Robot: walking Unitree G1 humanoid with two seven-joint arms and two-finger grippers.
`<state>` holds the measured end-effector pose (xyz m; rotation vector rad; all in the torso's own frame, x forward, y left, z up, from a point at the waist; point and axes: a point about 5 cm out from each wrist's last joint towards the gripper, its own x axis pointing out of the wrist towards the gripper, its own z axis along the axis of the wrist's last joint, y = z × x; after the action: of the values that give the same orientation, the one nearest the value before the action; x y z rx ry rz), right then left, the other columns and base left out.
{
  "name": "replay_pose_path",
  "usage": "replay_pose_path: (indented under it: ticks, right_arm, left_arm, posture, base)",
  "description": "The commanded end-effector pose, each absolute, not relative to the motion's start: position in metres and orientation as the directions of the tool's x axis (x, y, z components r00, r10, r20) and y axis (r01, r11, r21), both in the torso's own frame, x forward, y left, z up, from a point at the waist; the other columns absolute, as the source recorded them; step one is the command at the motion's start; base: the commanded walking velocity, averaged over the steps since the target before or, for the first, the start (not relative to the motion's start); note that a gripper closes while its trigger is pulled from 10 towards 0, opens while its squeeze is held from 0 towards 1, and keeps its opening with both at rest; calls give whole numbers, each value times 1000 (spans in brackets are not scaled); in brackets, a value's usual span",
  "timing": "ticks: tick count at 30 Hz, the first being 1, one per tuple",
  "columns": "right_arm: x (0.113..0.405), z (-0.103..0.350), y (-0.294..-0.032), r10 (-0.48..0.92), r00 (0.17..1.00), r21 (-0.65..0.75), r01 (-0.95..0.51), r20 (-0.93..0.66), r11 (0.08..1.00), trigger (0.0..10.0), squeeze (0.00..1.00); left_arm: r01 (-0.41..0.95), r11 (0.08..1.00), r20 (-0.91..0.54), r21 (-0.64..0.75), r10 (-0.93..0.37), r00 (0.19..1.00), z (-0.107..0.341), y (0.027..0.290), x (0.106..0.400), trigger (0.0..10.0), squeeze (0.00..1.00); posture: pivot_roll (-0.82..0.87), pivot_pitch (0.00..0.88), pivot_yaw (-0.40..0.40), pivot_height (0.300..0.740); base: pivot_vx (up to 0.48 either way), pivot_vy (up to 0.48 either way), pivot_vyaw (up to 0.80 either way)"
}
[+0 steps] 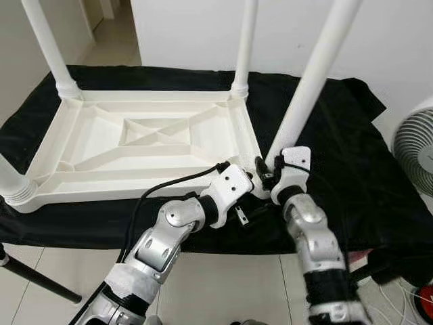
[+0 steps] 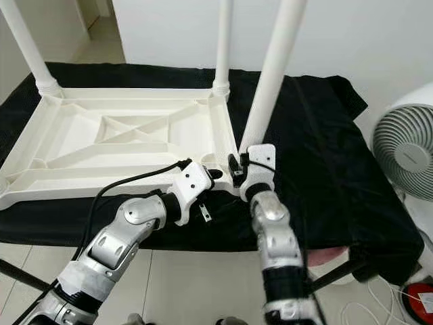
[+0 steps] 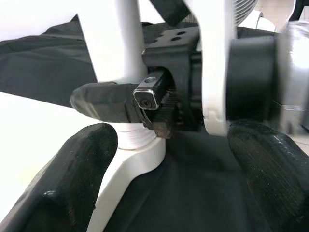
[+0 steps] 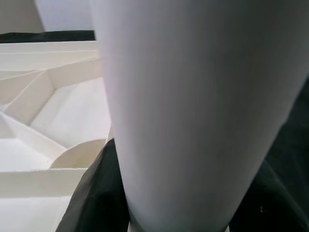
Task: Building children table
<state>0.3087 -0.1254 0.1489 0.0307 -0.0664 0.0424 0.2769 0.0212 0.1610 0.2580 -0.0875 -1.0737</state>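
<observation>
A white plastic table top (image 1: 135, 184) lies upside down on a black cloth (image 1: 345, 176). White legs stand up from its far left (image 1: 47, 47) and far right (image 1: 243, 47) corners, and a third stands at the near left corner (image 1: 10, 179). The near right leg (image 1: 308, 88) leans slightly in its corner socket. My right gripper (image 1: 266, 175) is shut on the base of this leg (image 4: 193, 96), with a black finger (image 4: 94, 193) on each side. My left gripper (image 1: 253, 181) is open just beside that corner (image 3: 130, 164), its fingers (image 3: 72, 183) spread either side of it.
A white fan (image 2: 406, 152) stands on the floor to the right. A white wall is close behind the table. A black stand leg (image 1: 34, 277) runs across the tiled floor at lower left. Cables and a red object (image 2: 419, 298) lie at lower right.
</observation>
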Motion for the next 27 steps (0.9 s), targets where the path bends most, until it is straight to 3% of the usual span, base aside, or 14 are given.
replay_pose_path:
  ticks: [1, 13, 14, 18, 20, 27]
  right_arm:
    - [304, 141, -124, -8, 1000, 62, 7, 17, 998, 10000, 0]
    - [300, 147, -128, -53, 999, 20, 53, 2, 998, 10000, 16]
    - [299, 149, -128, -45, 999, 25, 45, 9, 999, 10000, 1000]
    - [299, 151, -129, -25, 999, 39, 24, 24, 999, 10000, 1000]
    - [299, 162, -130, 139, 987, 98, -146, 80, 984, 10000, 1000]
    - [297, 152, -135, 317, 947, 1, -318, 60, 948, 10000, 1000]
  left_arm:
    - [842, 475, -64, 255, -861, 505, 159, 21, 278, 10000, 0]
    - [840, 477, -64, 258, -859, 508, 160, 24, 280, 10000, 0]
    - [840, 478, -62, 258, -859, 508, 160, 24, 280, 10000, 0]
    - [839, 479, -60, 257, -859, 509, 161, 23, 281, 10000, 0]
    - [843, 473, -61, 257, -862, 503, 161, 23, 280, 10000, 0]
    - [842, 471, -60, 262, -863, 501, 162, 22, 281, 10000, 0]
  posture:
    - [-131, 69, -4, 740]
    - [-131, 67, -2, 740]
    - [-131, 67, -2, 740]
    - [-131, 67, -2, 740]
    - [-139, 68, 2, 740]
    - [-138, 63, 3, 740]
  base:
    - [0, 0, 0]
    - [0, 0, 0]
    - [0, 0, 0]
    - [0, 0, 0]
    - [0, 0, 0]
    - [0, 0, 0]
